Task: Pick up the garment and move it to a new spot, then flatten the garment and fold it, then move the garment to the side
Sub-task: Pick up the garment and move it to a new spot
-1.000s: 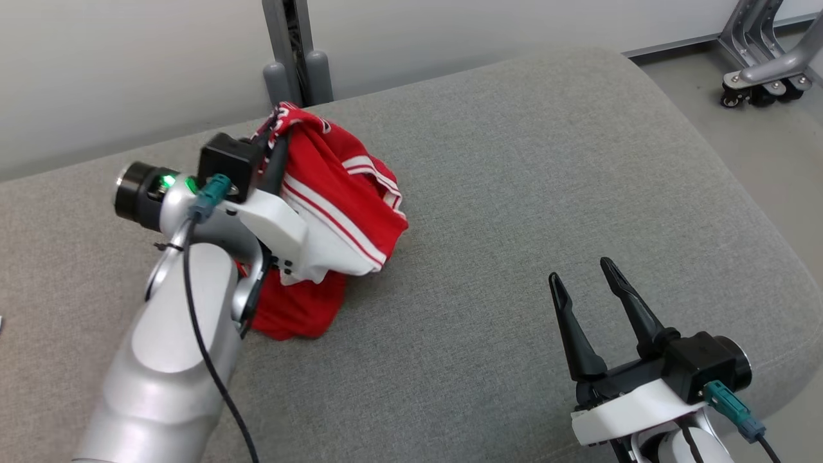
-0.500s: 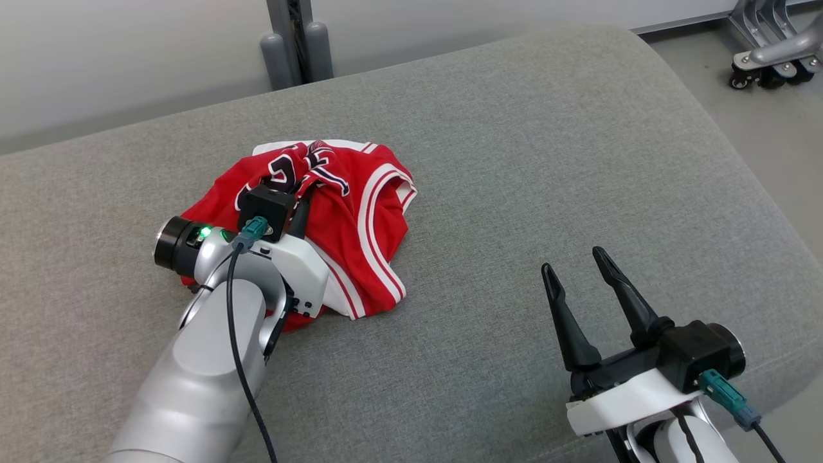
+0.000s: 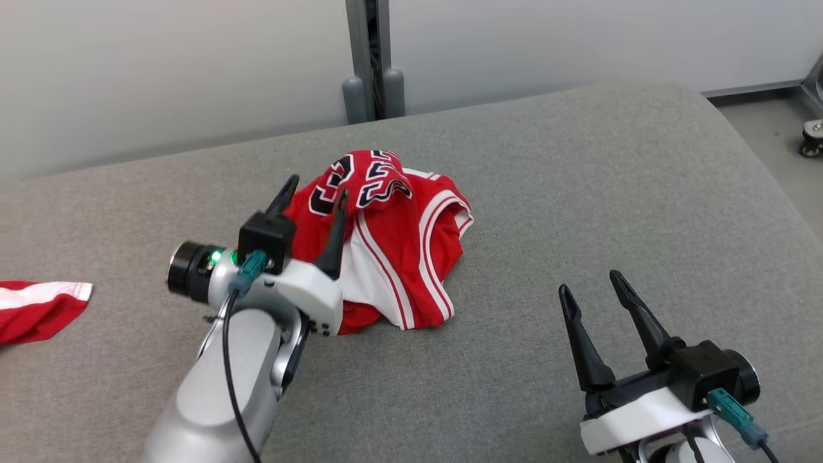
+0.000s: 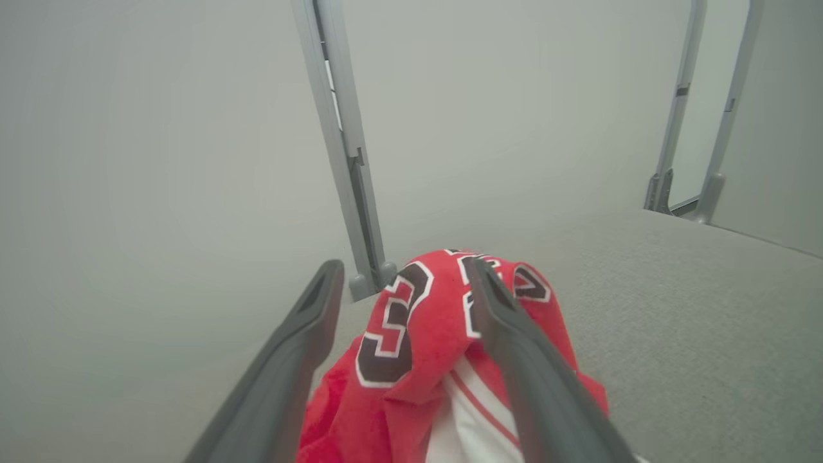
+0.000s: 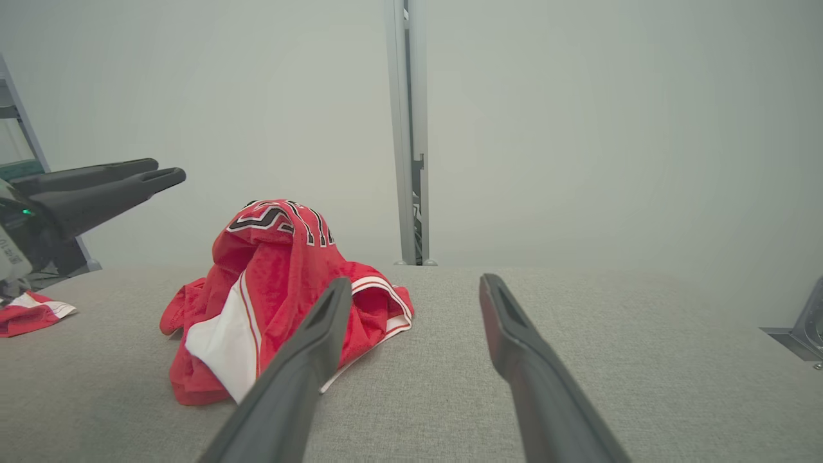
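The garment [image 3: 402,247] is a red jersey with white stripes and dark numbers, crumpled in a peaked heap on the grey padded surface [image 3: 578,193]. My left gripper [image 3: 317,191] stands open at the heap's left side, its fingers spread and gripping nothing. Seen from the left wrist, the garment [image 4: 411,334] bulges up between and under the open left gripper [image 4: 405,270]. From the right wrist, the left gripper [image 5: 138,172] hangs to the left of the garment [image 5: 270,283], level with its peak and clear of it. My right gripper [image 3: 591,285] [image 5: 416,284] is open and empty at the lower right.
A second red and white cloth [image 3: 38,305] [image 5: 29,312] lies at the surface's left edge. A grey post [image 3: 366,64] rises behind the far edge against the pale wall. A castor [image 3: 811,138] stands on the floor at the far right, past the surface's rounded right edge.
My left gripper lowered the lifted garment onto the surface, then opened and let it go. The head camera has shifted. The right gripper has stayed open in place.
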`<state>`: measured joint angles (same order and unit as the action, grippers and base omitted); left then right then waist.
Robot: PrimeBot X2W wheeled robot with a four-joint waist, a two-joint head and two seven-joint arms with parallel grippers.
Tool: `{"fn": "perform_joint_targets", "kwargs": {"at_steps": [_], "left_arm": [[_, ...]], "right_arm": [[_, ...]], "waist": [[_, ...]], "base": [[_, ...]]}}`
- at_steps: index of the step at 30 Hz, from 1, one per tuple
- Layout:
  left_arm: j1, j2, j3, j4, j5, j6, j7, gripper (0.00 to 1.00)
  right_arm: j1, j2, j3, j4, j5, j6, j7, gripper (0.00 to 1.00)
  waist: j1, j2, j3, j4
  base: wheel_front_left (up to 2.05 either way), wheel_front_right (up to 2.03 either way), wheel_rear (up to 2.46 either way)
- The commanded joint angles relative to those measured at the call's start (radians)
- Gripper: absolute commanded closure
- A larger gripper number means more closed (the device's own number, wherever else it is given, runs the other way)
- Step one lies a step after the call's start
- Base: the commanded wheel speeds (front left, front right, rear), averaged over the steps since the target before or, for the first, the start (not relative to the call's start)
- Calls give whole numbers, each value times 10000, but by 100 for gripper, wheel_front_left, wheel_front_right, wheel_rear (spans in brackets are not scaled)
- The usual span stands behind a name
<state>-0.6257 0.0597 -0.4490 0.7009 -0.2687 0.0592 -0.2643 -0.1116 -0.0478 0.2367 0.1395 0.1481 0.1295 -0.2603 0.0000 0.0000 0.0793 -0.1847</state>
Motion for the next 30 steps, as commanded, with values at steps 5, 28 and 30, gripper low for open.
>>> {"fn": "perform_joint_targets", "kwargs": {"at_steps": [5, 28, 30], "left_arm": [[2039, 496, 511, -2234, 391, 655, -12, 0], [6645, 431, 2325, -6175, 1242, 1209, -13, 0], [6881, 371, 2354, -6343, 1398, 1188, -13, 0]], "right_arm": [[454, -51, -301, -74, -17, 23, -61, 0], [1449, -50, -814, -414, -442, 23, -61, 0], [1547, -52, -905, -435, -495, 23, -61, 0]], "waist": [[0, 0, -759, 707], [0, 0, -1655, 1555], [0, 0, -1687, 1594]], "base": [[0, 0, 0], [0, 0, 0], [0, 0, 0]]}}
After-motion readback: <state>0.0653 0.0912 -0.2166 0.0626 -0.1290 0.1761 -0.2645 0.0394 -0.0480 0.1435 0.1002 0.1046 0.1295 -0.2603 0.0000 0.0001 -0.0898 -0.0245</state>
